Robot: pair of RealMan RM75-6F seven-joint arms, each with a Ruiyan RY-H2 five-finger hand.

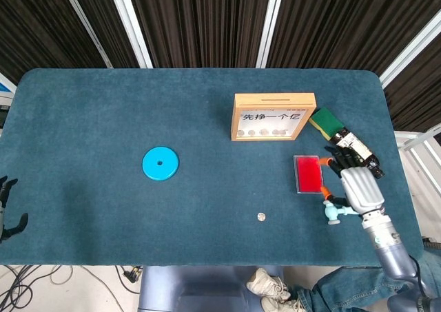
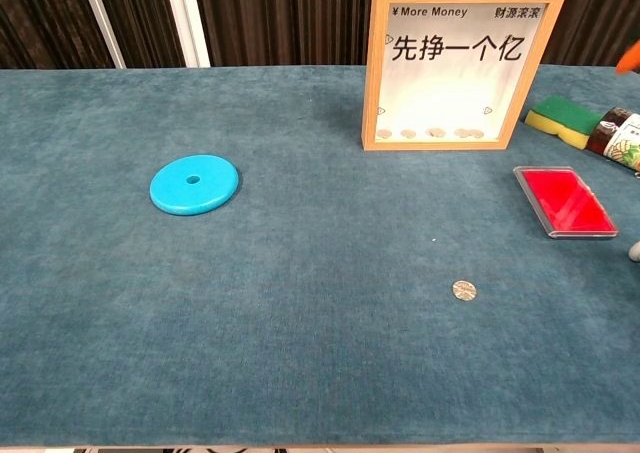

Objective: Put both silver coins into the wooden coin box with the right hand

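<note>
Coin [image 1: 260, 217] number one, small and silver, lies flat on the blue cloth near the front edge of the table [image 1: 83, 119], out in the open and touching nothing; the chest view shows it too [image 2: 463, 290]. Other coins sit in a row along the bottom of the wooden coin box [image 1: 273, 117], behind its clear front pane, so I cannot tell which of them is the second task coin. That box stands upright toward the far right of the table, well apart from the loose coin, with printed lettering across its face [image 2: 455, 63].

Just right of the loose coin's line, a flat red case [image 1: 308, 173] lies on the cloth, and beside it a small pale blue toy hammer [image 1: 334, 209]. The right hand [image 1: 358, 186] hangs over the hammer and the near edge of the red case, back of the hand up, dark fingers [image 1: 346, 160] pointing away from the robot. Whether they are curled or hold anything I cannot tell. Behind it lie a green and yellow sponge [image 1: 325, 121] and a dark bottle [image 1: 357, 149] on its side.

Far off to the left, a blue disc [image 1: 160, 163] with a centre hole rests on the cloth. The left hand [image 1: 7, 212] shows only as dark fingers at the table's left edge; its state is unclear.
</note>
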